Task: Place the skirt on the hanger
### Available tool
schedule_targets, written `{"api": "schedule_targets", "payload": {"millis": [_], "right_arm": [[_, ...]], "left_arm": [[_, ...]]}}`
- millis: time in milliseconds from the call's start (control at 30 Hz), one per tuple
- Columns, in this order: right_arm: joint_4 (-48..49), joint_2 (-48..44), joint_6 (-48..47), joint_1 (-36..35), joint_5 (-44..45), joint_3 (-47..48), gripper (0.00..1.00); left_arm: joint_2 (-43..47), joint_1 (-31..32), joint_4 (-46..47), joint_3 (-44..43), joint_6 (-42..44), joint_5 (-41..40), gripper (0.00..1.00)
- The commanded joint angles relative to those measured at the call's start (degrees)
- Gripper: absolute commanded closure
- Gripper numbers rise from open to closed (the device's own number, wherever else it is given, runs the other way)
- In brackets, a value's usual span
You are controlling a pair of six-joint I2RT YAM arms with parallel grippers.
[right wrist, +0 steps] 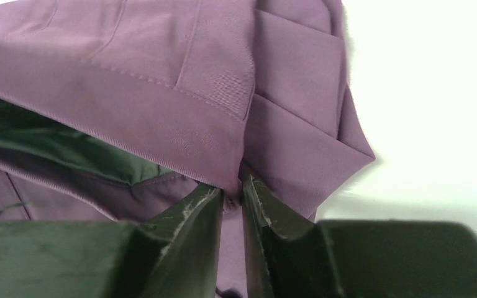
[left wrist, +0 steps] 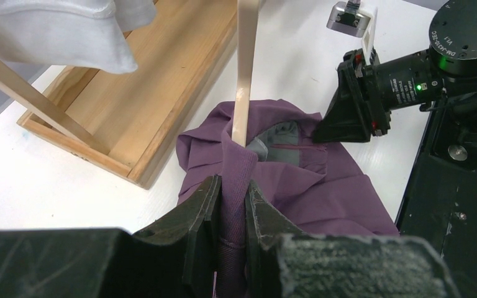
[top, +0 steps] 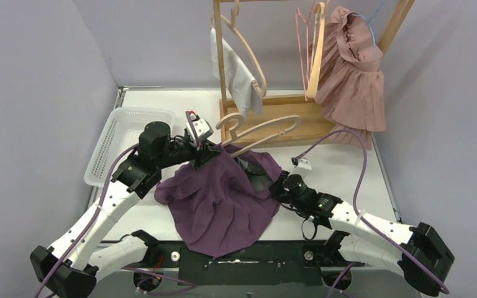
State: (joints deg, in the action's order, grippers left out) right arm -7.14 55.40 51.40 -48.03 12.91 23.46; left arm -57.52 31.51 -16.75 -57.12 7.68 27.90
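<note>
1. Counted from the near edge outward: two arms, one purple skirt (top: 220, 198), one loose wooden hanger (top: 267, 127), one white basket (top: 118, 133), and one wooden rack (top: 273, 105) at the back.
2. The rack carries two wooden hangers and a pink one, plus a white garment (top: 239, 74) and a pink dress (top: 354, 74).
3. The skirt lies bunched at mid-table, its top lifted towards the loose hanger, whose arm goes into the waist opening.
4. The table (top: 348, 167) is white, enclosed by plain grey-lilac walls on three sides.
5. The right arm lies low, reaching in from the right. The right gripper (right wrist: 231, 189) is clenched on the skirt's waistband edge.
6. The left arm rises, elbow bent, beside the basket. The left gripper (left wrist: 231, 186) is clamped on a fold of skirt and the hanger's arm inside it.
</note>
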Motion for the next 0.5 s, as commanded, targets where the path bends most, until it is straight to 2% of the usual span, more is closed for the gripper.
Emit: {"api": "schedule_targets", "payload": {"millis": [0, 100, 300, 467], "right_arm": [[1.2, -0.8, 4.4, 2.2, 6.6, 0.4, 0.9], [-5.1, -3.0, 4.3, 5.7, 7.1, 3.0, 1.0], [-20.8, -10.3, 0.0, 13.4, 7.5, 12.2, 1.0], [-30.4, -10.8, -3.1, 18.7, 4.6, 21.7, 1.0]], "left_arm": [[3.5, -0.3, 3.2, -0.7, 1.8, 1.8, 1.0], [4.9, -0.4, -1.3, -1.1, 5.0, 1.8, 1.0], [8.5, -0.5, -12.5, -1.8, 16.7, 6.1, 1.0], [10.0, -0.4, -19.2, -2.8, 22.2, 7.0, 1.0]]}}
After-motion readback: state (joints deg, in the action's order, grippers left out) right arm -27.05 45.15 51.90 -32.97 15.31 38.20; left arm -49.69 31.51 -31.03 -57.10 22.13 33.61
